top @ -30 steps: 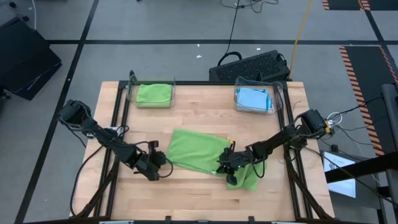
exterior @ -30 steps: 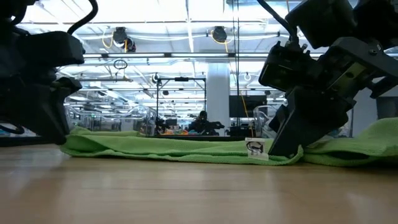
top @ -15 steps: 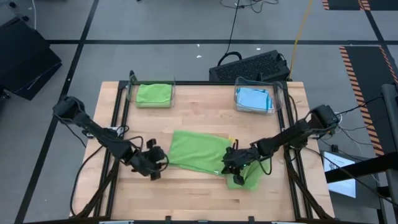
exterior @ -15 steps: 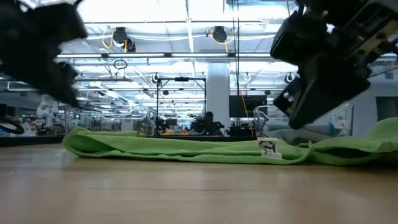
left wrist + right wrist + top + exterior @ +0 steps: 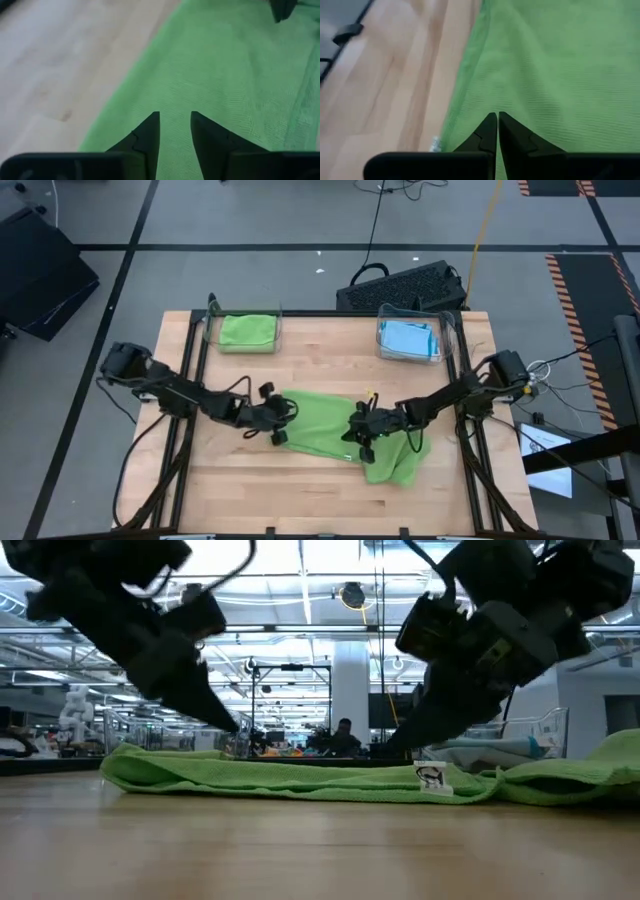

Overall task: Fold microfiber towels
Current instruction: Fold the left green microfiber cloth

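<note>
**Both tools over the green towel, fold in hand**

Green towel [image 5: 330,430] lies rumpled at the surface's [image 5: 320,370] centre, a bunched lobe trailing toward 5 o'clock. My left tool [image 5: 277,423] sits at the towel's 9 o'clock edge, fingers [image 5: 150,131] parted a little with cloth showing in the gap, gripping nothing I can see. My right tool [image 5: 358,435] hangs over the towel's 3 o'clock part, clenched; whether cloth is pinched in it I cannot tell.

To do this well, I judge each tool should take one layer only at an edge, lift together, and carry it level so the lobe does not drag.

The overhead view alone shows the folded green towel [image 5: 247,330] at 11 o'clock and blue towel [image 5: 408,340] at 1 o'clock, each in a clear bin. The low view shows a white tag [image 5: 432,778] on the towel's near hem.
</note>
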